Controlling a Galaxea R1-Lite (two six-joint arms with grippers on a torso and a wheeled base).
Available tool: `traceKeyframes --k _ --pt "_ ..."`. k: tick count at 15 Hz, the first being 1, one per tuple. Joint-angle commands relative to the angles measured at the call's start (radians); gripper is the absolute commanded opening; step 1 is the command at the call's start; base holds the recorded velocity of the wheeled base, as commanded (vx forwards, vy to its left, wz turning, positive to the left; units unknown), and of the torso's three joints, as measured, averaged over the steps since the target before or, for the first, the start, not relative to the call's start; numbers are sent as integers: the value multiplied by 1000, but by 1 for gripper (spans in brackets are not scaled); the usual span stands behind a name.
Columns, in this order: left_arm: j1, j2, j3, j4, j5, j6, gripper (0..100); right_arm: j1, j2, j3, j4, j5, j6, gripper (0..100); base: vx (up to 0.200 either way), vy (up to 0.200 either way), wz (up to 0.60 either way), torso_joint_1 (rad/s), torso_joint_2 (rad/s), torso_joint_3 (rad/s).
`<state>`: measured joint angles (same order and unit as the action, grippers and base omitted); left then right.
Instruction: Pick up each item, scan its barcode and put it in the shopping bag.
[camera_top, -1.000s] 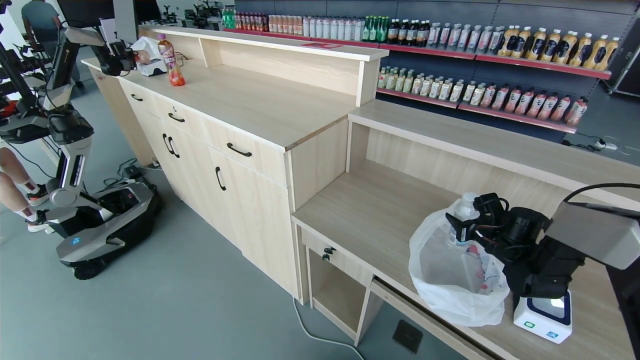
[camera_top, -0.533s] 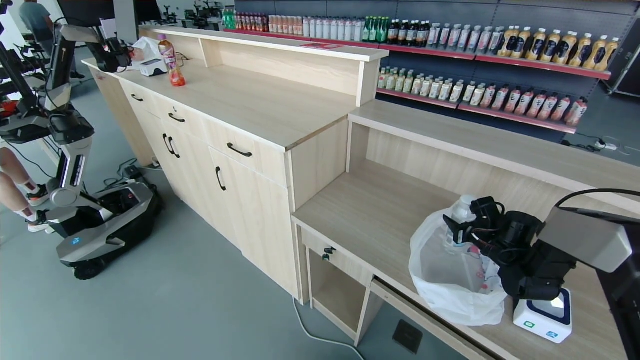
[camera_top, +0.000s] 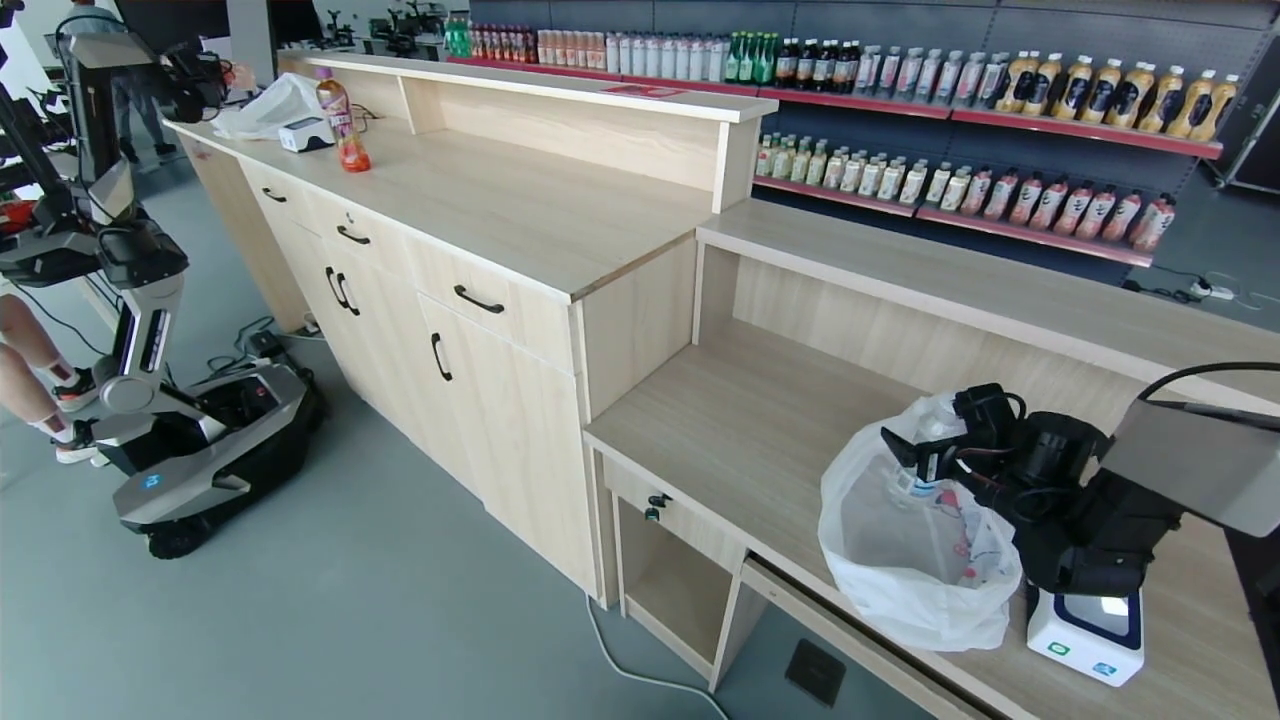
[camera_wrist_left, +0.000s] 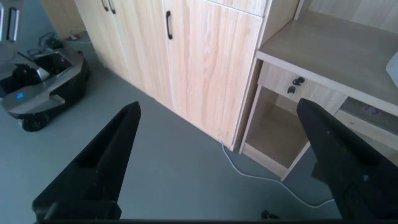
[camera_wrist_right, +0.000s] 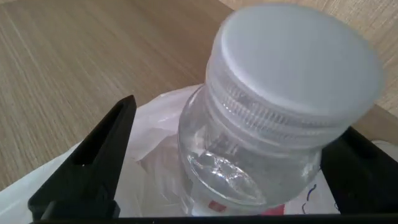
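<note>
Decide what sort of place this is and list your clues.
Probably a shop, perhaps a mock-up: red-edged shelves of bottled drinks, a pale wooden checkout counter, a small white barcode scanner beside a white plastic shopping bag.

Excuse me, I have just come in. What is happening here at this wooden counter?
The robot is bagging a purchase. Its right gripper is open around a clear water bottle with a white cap and has let go of it at the mouth of the white plastic shopping bag on the low counter. A small white scanner stands right beside the bag. The left gripper is open and holds nothing, off to the side above the grey floor.
</note>
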<state>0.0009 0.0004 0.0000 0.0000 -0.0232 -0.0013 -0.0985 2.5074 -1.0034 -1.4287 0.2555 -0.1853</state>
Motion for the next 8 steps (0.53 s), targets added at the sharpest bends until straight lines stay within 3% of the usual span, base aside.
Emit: traceKeyframes --k 1,5,7,8 --pt "1 1 0 0 0 0 100 -12 -185 109 36 2 -3 100 0 0 0 0 0 0" --pt "1 1 0 0 0 0 100 -168 -647 424 205 -5 -80 100 0 0 0 0 0 0" --pt "1 1 0 0 0 0 100 -271 -800 427 366 -7 -112 100 0 0 0 0 0 0" --pt "1 1 0 0 0 0 100 -323 -860 422 449 -16 -132 100 0 0 -600 2 7 7"
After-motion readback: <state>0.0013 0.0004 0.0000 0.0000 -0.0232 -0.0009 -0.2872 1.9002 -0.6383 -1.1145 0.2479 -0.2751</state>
